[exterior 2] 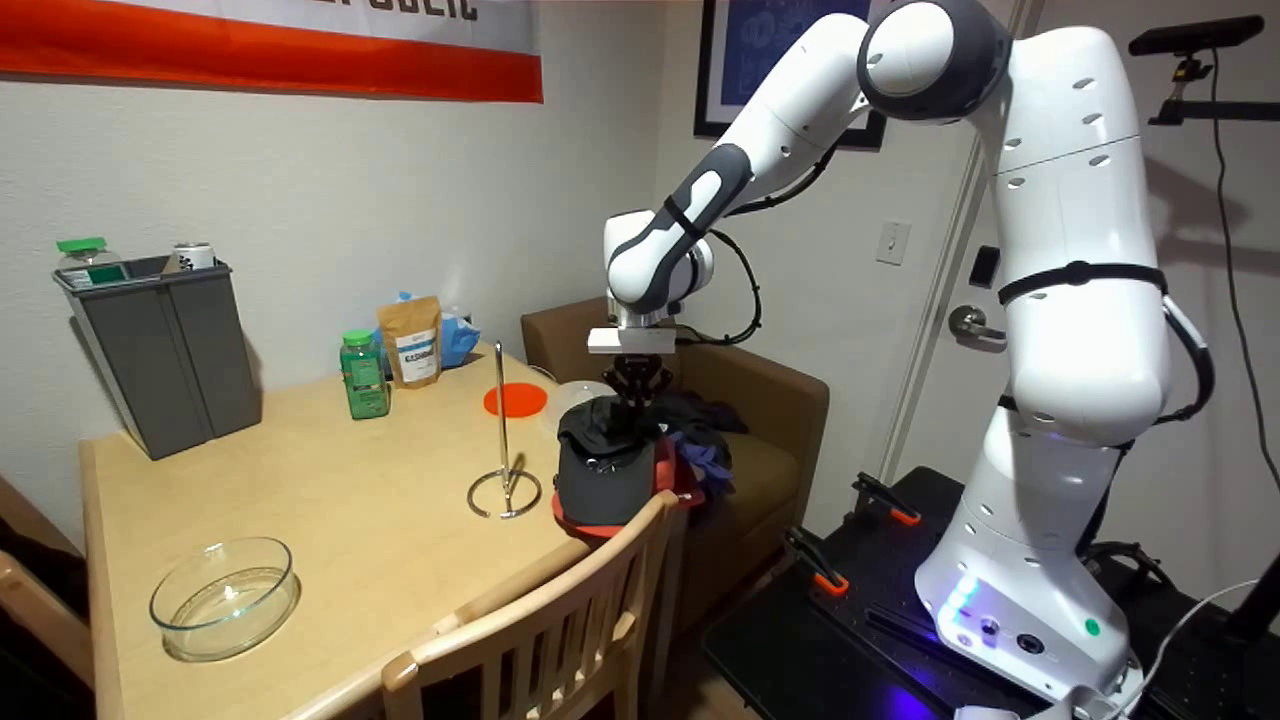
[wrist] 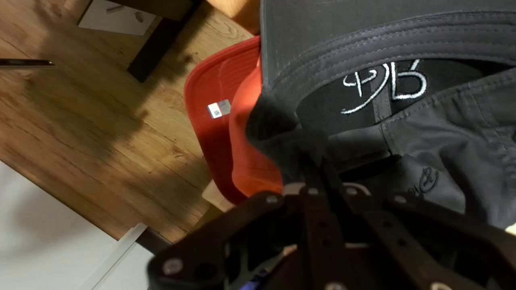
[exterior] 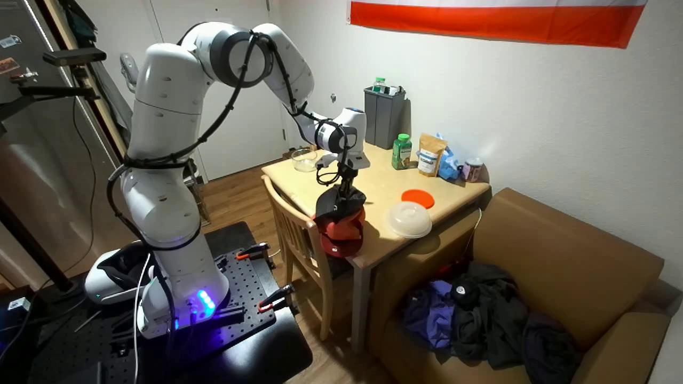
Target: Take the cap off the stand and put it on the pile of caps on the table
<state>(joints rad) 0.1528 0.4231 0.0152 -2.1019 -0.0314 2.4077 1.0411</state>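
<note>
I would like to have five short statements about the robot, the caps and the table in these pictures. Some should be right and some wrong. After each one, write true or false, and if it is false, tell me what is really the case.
1. The gripper is closed on the black cap. True.
2. The metal stand is on the table. True.
3. The black cap hangs on the metal stand. False: the black cap is in the gripper, over the red caps.
4. The grey bin and the green bottle are on the table. True.
5. The green bottle lies on its side. False: it stands upright.
</note>
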